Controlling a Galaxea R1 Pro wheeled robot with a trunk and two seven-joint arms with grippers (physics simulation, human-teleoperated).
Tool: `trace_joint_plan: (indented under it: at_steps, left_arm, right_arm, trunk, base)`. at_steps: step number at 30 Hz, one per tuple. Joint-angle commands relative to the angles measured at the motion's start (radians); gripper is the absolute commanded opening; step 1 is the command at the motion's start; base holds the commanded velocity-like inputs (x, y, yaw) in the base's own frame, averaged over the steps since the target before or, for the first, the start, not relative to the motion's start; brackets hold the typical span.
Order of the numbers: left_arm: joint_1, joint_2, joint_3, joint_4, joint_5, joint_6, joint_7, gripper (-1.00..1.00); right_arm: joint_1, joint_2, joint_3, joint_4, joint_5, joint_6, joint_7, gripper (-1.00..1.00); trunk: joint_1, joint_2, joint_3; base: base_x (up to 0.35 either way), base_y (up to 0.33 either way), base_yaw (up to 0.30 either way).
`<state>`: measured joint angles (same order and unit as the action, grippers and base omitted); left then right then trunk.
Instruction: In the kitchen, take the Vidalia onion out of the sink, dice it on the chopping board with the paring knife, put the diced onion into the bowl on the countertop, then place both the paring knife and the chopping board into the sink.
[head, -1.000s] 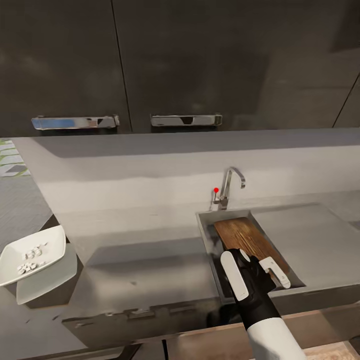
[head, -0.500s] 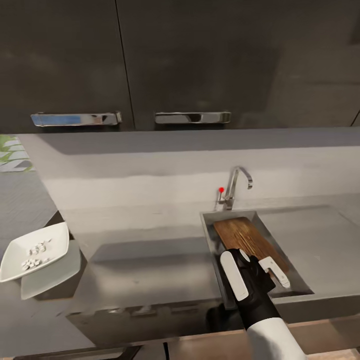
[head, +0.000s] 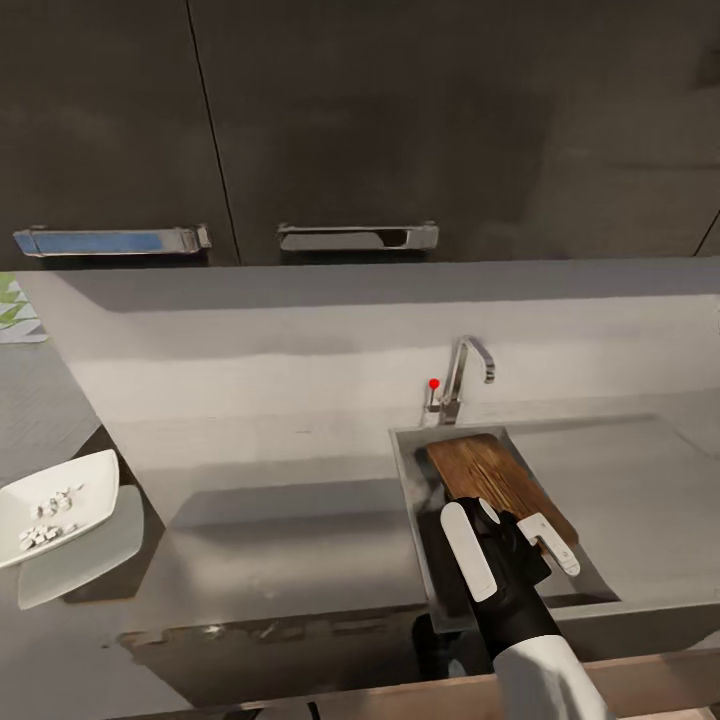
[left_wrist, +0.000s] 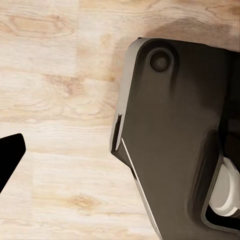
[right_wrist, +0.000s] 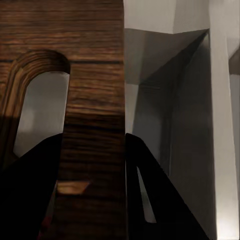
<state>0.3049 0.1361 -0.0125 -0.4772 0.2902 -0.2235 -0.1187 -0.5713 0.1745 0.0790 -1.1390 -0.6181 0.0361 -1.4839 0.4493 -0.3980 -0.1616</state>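
The dark brown chopping board (head: 490, 478) leans inside the steel sink (head: 412, 478), its slot handle hole (right_wrist: 40, 107) nearest me. My right gripper (head: 515, 528) is shut on the chopping board (right_wrist: 95, 90), holding the strip between the slot and the board's edge. At the far left the white bowl (head: 70, 490) sits on the grey countertop (head: 280, 530), with small pale diced onion pieces (head: 48, 518) in it. The paring knife is out of view. In the left wrist view, one dark fingertip (left_wrist: 10, 157) of my left gripper hangs over a wooden floor.
The chrome tap (head: 462, 372) with its red knob (head: 433, 383) stands behind the sink. Dark wall cabinets with chrome handles (head: 355, 237) hang above. The flat drainboard (head: 620, 480) lies right of the basin. My own dark base (left_wrist: 175, 140) shows under the left arm.
The whole scene has shifted slightly right in the picture, then back left, so the camera moved. The right gripper and the chopping board keep their place in the sink.
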Motion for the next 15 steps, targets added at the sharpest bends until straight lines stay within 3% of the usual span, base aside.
trace_joint_plan:
  at_steps: [1, 15]
  left_arm:
    - [0.000, 0.000, -0.001, -0.001, 0.010, 0.000, -0.005, 1.00]
    - [0.000, 0.000, -0.001, 0.000, 0.010, 0.000, -0.005, 1.00]
  right_arm:
    - [-0.001, 0.000, 0.001, -0.001, -0.003, 0.004, -0.004, -1.00]
    - [-0.001, 0.000, 0.001, 0.000, -0.003, 0.004, -0.003, -1.00]
  trunk:
    - [0.001, -0.002, -0.003]
    - [0.001, -0.002, -0.024]
  base:
    - [0.011, -0.023, 0.000]
    - [0.001, -0.003, 0.000]
